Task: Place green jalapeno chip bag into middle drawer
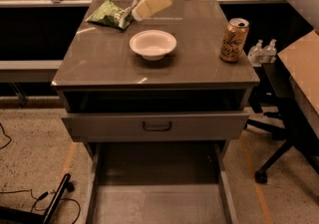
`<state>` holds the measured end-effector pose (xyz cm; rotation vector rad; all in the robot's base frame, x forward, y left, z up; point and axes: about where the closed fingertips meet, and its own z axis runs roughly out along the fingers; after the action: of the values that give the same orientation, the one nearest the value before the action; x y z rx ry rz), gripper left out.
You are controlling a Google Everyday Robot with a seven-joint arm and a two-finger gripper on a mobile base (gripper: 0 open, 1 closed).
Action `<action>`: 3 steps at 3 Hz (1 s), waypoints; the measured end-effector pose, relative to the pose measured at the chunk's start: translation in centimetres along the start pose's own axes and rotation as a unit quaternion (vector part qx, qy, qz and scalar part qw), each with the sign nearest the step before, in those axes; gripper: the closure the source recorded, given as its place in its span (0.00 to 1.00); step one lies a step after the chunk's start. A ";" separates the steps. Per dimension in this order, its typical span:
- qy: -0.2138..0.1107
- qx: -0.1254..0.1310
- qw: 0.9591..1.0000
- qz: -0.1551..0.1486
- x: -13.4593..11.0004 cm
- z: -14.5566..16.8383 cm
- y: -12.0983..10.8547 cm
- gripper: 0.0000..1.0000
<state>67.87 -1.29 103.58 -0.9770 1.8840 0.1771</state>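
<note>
The green jalapeno chip bag point(110, 14) lies on the back left corner of the cabinet top point(99, 63). My gripper point(133, 13) reaches down from the upper right, and its tip is in front of the bag's right edge, well above the top. A drawer front with a handle point(157, 126) sits slightly pulled out below the top. Under it, a lower drawer point(157, 193) is pulled far out and shows a bare inside.
A white bowl point(153, 44) stands in the middle of the top, lower than the gripper. An orange drink can point(234, 40) stands at the right edge. Two small bottles point(263, 51) and a wooden table point(304, 68) are at the right. Cables lie on the floor at the left.
</note>
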 end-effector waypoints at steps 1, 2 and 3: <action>0.007 0.009 1.000 0.010 -0.7 2.8 -1.0 0.00; 0.013 0.035 0.999 0.026 -1.7 7.8 -3.4 0.00; 0.013 0.068 0.997 0.032 -2.3 12.2 -6.0 0.00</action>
<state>80.88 2.10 100.77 -0.8305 1.9264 0.0740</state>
